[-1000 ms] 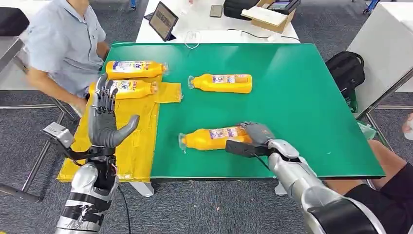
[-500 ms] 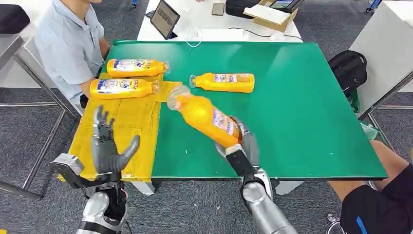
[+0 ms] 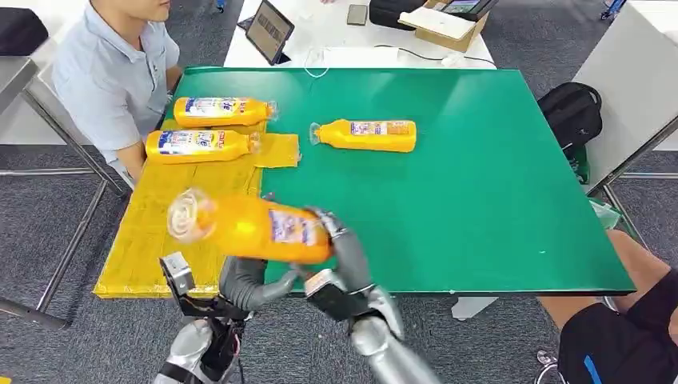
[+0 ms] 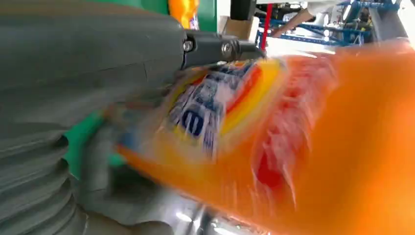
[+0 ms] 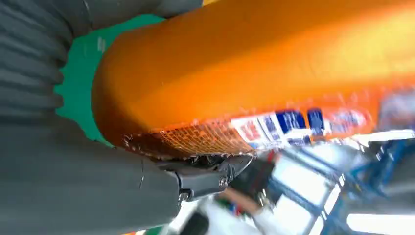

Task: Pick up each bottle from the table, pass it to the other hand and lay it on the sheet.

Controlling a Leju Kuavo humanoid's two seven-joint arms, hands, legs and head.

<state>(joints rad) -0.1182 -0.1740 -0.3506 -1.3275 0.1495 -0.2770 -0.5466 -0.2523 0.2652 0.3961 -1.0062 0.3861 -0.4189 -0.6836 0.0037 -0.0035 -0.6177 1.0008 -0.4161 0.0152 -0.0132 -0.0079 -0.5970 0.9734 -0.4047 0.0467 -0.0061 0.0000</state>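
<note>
You've got the orange bottle point(image 3: 256, 228) up in the air over the near edge of the tabletop point(image 3: 480, 200), cap end pointing out over the yellow sheet point(image 3: 160, 232). The right robot hand point(image 3: 340, 260) is wrapped around its base end, and the left robot hand point(image 3: 244, 280) sits right underneath the middle; I can't tell if its fingers have actually closed on the bottle. It looks like a full plastic juice bottle, so I'd guess some real weight, a stiff round body and a slick shrink-wrap label that could twist in the grip. If it were me, I'd take it around the fat labelled middle, not the narrow neck. Two more bottles point(image 3: 200, 142) are already lying on the sheet, and one bottle point(image 3: 368, 135) waits on the green surface.
</note>
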